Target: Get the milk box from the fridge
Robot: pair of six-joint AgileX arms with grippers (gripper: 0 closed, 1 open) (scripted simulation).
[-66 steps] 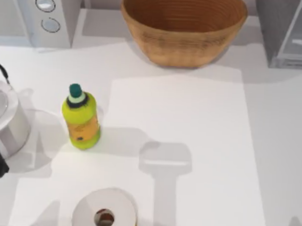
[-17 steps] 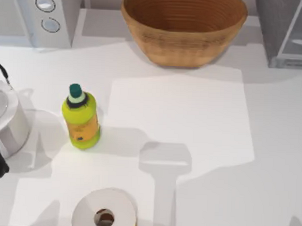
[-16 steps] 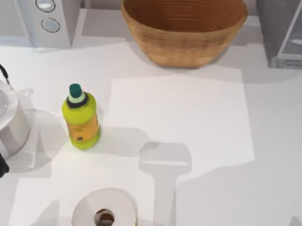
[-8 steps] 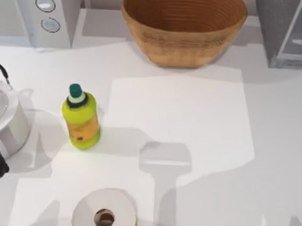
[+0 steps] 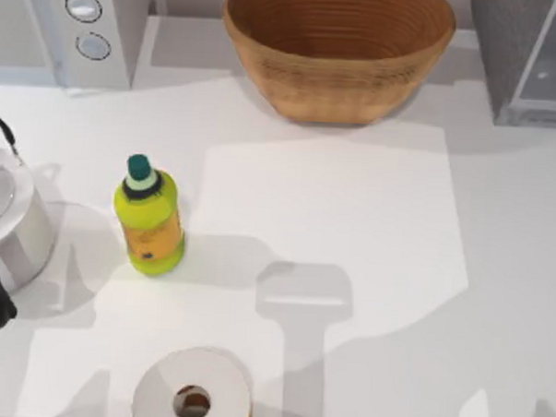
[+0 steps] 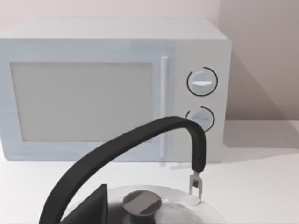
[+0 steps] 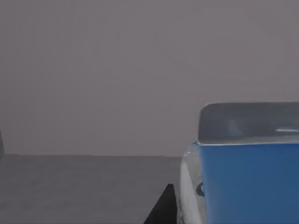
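You're deep in the reach now. Your right wrist camera sits inside a dim grey space, and the milk box (image 7: 247, 182) is right up close, its bright blue side filling the lower right corner. I judge that space to be the inside of the fridge (image 5: 529, 58), which is out of sight in the top view. Whether your right fingers are spread or closed on the carton, I can't tell from here.

So by my read: the approach is made, but the carton is not out yet. Securing it and drawing it back to the table are what's left.

Room to work looks good once you're out. The white table (image 5: 369, 231) is bare across its middle and right. The wicker basket (image 5: 338, 50) stands just left of a grey appliance. The yellow-green bottle (image 5: 148, 217) and paper roll (image 5: 192, 394) are well apart on the left.

Your left arm is parked at the left edge, above the kettle (image 6: 140, 205), facing the microwave (image 6: 112, 88).
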